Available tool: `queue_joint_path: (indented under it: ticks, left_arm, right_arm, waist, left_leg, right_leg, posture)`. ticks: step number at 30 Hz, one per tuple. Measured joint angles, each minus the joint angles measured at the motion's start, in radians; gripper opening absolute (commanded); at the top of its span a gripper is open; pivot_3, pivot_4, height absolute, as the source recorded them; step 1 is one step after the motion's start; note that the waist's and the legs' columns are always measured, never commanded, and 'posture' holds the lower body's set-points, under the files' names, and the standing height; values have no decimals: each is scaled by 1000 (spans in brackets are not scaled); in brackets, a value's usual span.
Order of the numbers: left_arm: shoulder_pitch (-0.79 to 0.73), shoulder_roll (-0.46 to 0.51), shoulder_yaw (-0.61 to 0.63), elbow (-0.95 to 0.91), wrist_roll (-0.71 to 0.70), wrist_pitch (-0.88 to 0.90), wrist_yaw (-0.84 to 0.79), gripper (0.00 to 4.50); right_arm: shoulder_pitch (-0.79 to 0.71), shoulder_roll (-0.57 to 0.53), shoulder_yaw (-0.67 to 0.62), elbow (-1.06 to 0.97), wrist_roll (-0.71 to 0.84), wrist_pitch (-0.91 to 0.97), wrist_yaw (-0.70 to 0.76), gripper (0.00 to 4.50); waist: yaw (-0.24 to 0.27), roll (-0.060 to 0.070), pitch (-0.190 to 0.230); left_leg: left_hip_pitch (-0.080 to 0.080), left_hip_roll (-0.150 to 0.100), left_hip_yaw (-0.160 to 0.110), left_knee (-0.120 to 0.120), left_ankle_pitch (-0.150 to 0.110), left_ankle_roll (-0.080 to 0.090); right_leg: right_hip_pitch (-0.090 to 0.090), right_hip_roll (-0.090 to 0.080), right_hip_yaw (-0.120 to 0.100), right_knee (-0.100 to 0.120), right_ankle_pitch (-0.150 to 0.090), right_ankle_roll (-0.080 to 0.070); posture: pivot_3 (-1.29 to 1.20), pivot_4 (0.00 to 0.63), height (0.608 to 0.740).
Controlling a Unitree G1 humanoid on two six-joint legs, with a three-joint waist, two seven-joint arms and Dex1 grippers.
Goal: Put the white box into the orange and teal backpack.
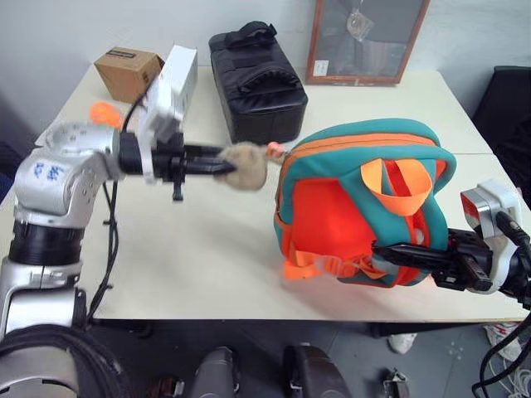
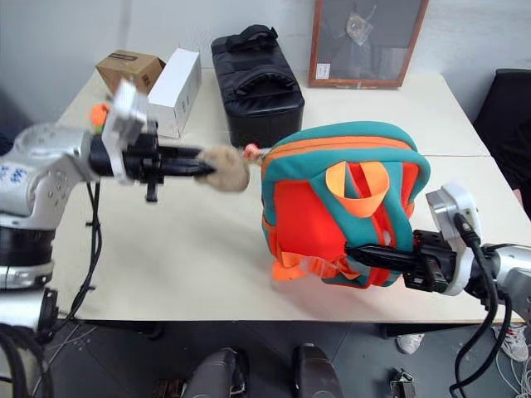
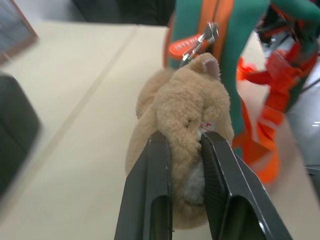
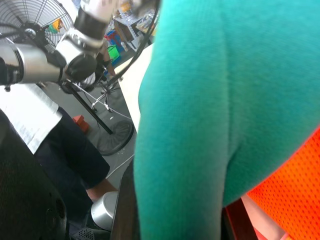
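Item: orange and teal backpack [image 1: 365,203], upright at the bench [image 1: 207,249] front edge; judged soft, light, floppy, best held by trim or straps. Left gripper [image 3: 186,145] fingers clamped on the tan teddy bear [image 3: 182,100] clipped to its zipper. Right gripper [image 1: 398,253] fingers closed on the lower teal trim. White box [image 2: 176,91] lies at the bench's far left, beside the cardboard carton [image 2: 129,70]; likely rigid, smooth.

The 2 head views look forward and down over the pale rectangular table [image 1: 207,249], sharing the upright orange and teal fabric backpack [image 1: 365,207]. The left wrist view looks close along its black fingers [image 3: 150,190] at the tan plush teddy bear [image 3: 185,110]. The right wrist view sits tight against the backpack's teal trim.
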Motion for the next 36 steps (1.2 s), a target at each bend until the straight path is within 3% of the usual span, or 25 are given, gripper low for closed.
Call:
queue_joint_path:
  ticks: [3, 6, 17, 20, 26, 30, 33, 34, 36]
  left_arm:
    - [129, 1, -81, -113, 51, -30, 1, 460]
    - [167, -45, -171, -89, 163, -92, 48, 460]
    - [3, -266, -240, 264, 406, -334, 206, 460]
    - [-6, -273, -215, 294, 412, -346, 215, 460]
    - [123, -186, -94, 148, 265, -194, 119, 2375]
    - [254, -58, 42, -13, 137, -66, 65, 3656]
    - [365, 85, 223, -82, 15, 69, 20, 4460]
    - [390, 151, 309, -117, -54, 141, -4, 4460]
    - [405, 194, 382, -146, -104, 184, -27, 4460]
  right_arm:
    - [-6, 14, 1, -2, 11, -1, -18, 0]
    - [-8, 16, 2, -14, 18, -2, -19, 0]
    - [-27, 62, 24, -103, 36, -41, -70, 0]
    - [-2, 94, 48, -146, -16, -79, -130, 914]
    - [139, 80, 59, -138, -172, -142, -132, 2977]
    - [261, -11, -56, -32, -226, -157, 12, 4332]
    - [275, -159, -241, 191, -260, -152, 158, 4500]
    - [257, -226, -312, 283, -280, -154, 216, 4500]
    - [232, -263, -343, 336, -296, -163, 257, 4500]
  waist:
    - [0, 0, 0]
    - [8, 0, 0]
    - [19, 0, 0]
    - [13, 0, 0]
    - [11, 0, 0]
    - [11, 0, 0]
    - [3, 0, 0]
    - [2, 0, 0]
    - [1, -1, 0]
  left_leg:
    - [1, -1, 0, 0, 0, 1]
    - [0, -1, 0, 0, -2, 4]
    - [1, -1, -1, 2, -4, 8]
    - [1, -1, -1, 1, -4, 7]
    - [0, -1, 0, 0, -1, 2]
    - [1, -1, 0, 0, -2, 3]
    - [3, -1, 0, -1, -4, 7]
    - [5, -1, 0, -2, -4, 7]
    - [10, 0, 0, -4, -5, 6]
  right_leg:
    - [1, -1, 1, 0, 0, 0]
    - [1, 0, 0, -1, 0, 0]
    - [2, -1, 0, -1, 0, 0]
    - [2, -1, 0, 0, 0, 0]
    - [0, -1, 0, 0, 0, 0]
    - [1, -1, 0, 0, 0, 0]
    - [3, -1, 0, -1, 0, 0]
    - [4, -1, 0, -1, -1, -1]
    - [8, -1, -1, -2, -1, -3]
  posture:
    - [0, 150, 740]
    - [0, 150, 740]
    - [0, 150, 740]
    - [0, 150, 740]
    - [0, 150, 740]
    - [0, 150, 740]
    - [0, 150, 740]
    - [0, 150, 740]
    - [0, 150, 740]
